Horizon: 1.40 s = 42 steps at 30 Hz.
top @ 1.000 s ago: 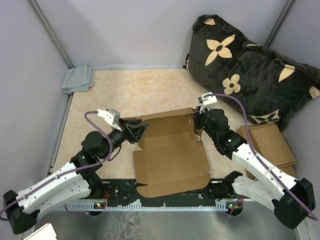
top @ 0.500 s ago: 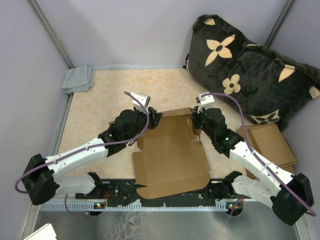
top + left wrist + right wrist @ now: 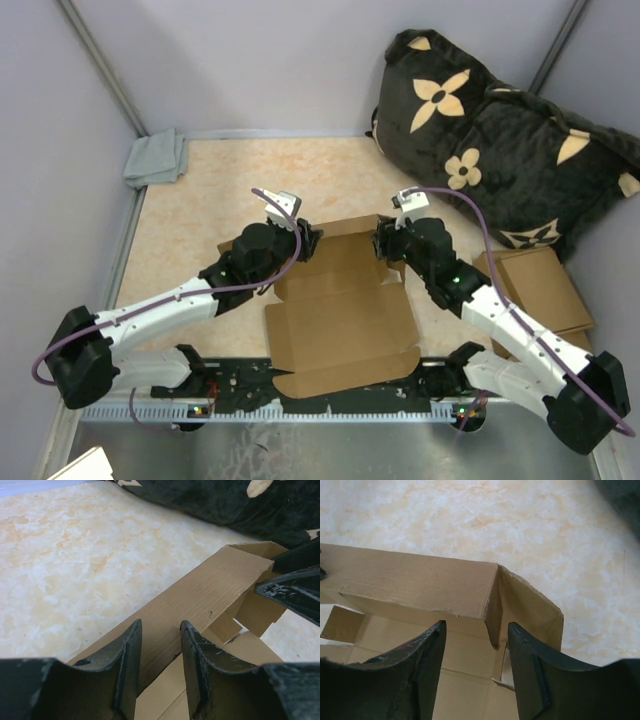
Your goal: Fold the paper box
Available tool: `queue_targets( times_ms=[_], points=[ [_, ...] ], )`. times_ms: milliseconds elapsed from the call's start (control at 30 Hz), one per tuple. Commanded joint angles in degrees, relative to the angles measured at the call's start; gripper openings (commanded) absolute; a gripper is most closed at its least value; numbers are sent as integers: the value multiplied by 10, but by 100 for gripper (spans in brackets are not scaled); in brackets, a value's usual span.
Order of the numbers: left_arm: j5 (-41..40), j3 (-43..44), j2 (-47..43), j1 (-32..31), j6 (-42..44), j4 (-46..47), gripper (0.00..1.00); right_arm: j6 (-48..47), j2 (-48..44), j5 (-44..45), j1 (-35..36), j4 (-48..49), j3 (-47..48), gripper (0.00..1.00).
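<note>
**Left gripper** (image 3: 160, 652): jaws released and set a moderate gap apart. The two dark fingers (image 3: 127, 662) stand at the raised rear wall of the paper box (image 3: 340, 310), near that wall's middle. The brown face of the wall fills the gap between them. Whether either pad touches the cardboard cannot be told.

**Right gripper** (image 3: 476, 662): jaws released, with a wider gap. The fingers (image 3: 530, 675) straddle the rear right corner of the box, where the rear wall meets a short side flap folded inward. The corner sits between the tips with no visible contact.

**Paper box**: lies midway along the near edge of the counter (image 3: 220, 190). The base panel is flat. The rear wall stands upright, facing the far edge. The front panel and its flaps lie unfolded and reach the near edge.

**Arms**: in the top view both reach in from the near corners, and the left gripper is at the rear wall's middle, the right one at its right end.

**Other items**:
- A grey cloth (image 3: 155, 158) lies in the far left corner.
- A dark flowered pillow (image 3: 490, 140) fills the far right corner.
- A stack of flat cardboard (image 3: 540, 285) lies at the right edge, apart from the box.
</note>
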Motion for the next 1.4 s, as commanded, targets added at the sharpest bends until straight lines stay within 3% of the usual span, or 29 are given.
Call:
queue_targets(
  times_ms=[0, 233, 400, 500, 600, 800, 933, 1100, 1367],
  points=[
    [-5, -7, 0, -2, 8, 23, 43, 5, -56, -4, 7, 14, 11, 58],
    [-6, -8, 3, -2, 11, 25, 43, -2, -155, 119, 6, 39, -22, 64],
    [-3, -7, 7, -2, 11, 27, 43, 23, -135, 194, -46, 28, -29, 54],
    [-1, -5, 9, -2, 13, 27, 43, 68, -73, 120, -144, 12, -31, 47],
    [-2, -1, 11, -1, 14, 25, 43, 83, -42, 60, -185, 28, -43, 45],
    [1, 3, 14, -1, 14, 21, 43, 53, -5, -40, -187, 32, -45, 46],
    [3, 4, 14, -2, 12, 20, 43, 41, -27, -127, -187, 49, -69, 48],
    [9, 4, 14, -1, 10, 18, 42, 36, -66, -173, -187, 67, -102, 49],
    [17, 4, 10, -1, 4, 16, 42, 40, -42, -256, -186, 135, -122, 56]
  ],
)
